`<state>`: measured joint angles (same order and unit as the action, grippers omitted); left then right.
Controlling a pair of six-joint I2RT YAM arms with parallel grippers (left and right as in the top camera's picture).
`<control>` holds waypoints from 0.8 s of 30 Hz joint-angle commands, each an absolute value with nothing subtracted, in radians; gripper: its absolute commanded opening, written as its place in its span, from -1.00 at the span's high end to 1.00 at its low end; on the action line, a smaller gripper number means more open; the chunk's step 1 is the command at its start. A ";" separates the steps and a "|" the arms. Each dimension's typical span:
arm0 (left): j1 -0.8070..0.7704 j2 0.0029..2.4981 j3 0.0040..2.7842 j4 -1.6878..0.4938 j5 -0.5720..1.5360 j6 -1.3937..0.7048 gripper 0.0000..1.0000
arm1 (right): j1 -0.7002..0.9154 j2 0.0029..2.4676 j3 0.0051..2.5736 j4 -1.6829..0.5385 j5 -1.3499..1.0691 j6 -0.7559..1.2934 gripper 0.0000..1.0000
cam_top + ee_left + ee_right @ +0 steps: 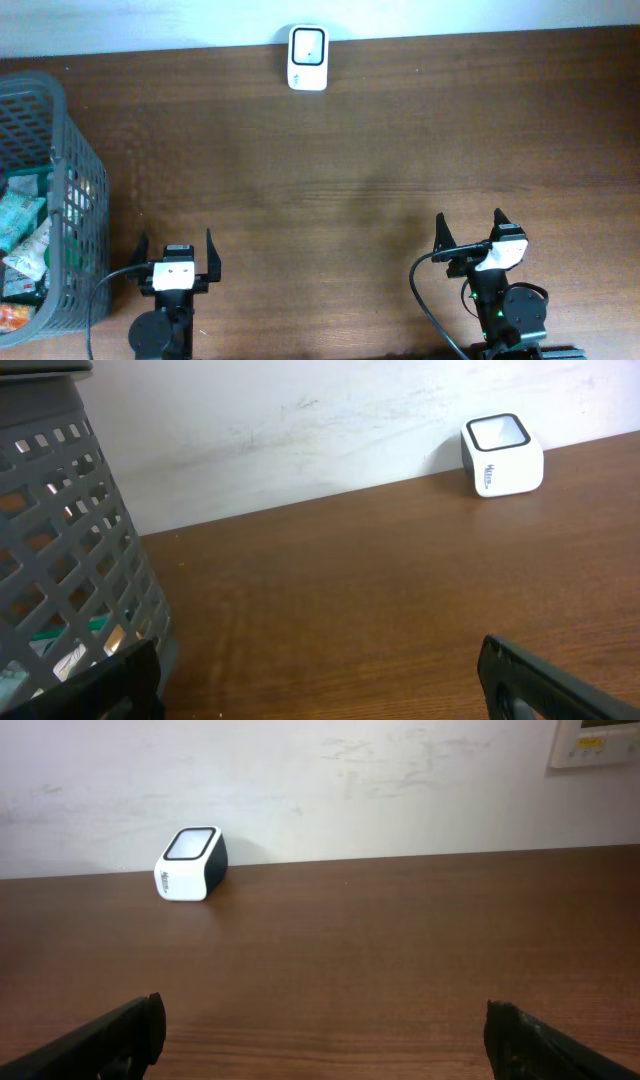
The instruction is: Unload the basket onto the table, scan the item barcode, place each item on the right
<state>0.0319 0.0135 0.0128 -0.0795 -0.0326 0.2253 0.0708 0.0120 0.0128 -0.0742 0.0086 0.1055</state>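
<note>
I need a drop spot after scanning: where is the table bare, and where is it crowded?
Bare: the wide table stretch between the barcode scanner, the left gripper and the right gripper. Crowded: only the grey basket at the left edge, holding packets.
</note>
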 commanded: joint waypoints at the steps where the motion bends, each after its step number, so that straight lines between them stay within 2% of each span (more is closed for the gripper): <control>1: 0.027 0.007 0.009 -0.083 -0.022 0.241 -0.98 | 0.065 0.006 0.006 -0.078 0.004 0.109 -0.97; 5: 0.027 0.007 0.009 -0.064 -0.020 0.236 -0.98 | 0.065 0.006 0.006 -0.078 0.004 0.109 -0.96; 7: 0.027 0.007 0.018 -0.004 -0.010 0.183 -0.98 | 0.065 0.006 0.006 -0.078 0.004 0.109 -0.96; 9: 0.027 0.030 0.105 -0.047 0.002 0.125 -0.98 | 0.065 0.006 0.006 -0.078 0.004 0.109 -0.96; 16: 0.027 0.604 0.720 -0.260 0.150 0.124 -0.98 | 0.065 0.006 0.006 -0.078 0.004 0.109 -0.96; 18: 0.027 0.783 0.920 -0.372 0.192 0.124 -0.98 | 0.065 0.006 0.006 -0.078 0.004 0.109 -0.96; 23: 0.027 1.272 1.657 -0.936 0.199 0.125 -0.98 | 0.065 0.006 0.006 -0.078 0.004 0.109 -0.96; 24: 0.027 1.308 1.706 -0.962 0.199 0.125 -0.98 | 0.065 0.006 0.006 -0.078 0.004 0.109 -0.96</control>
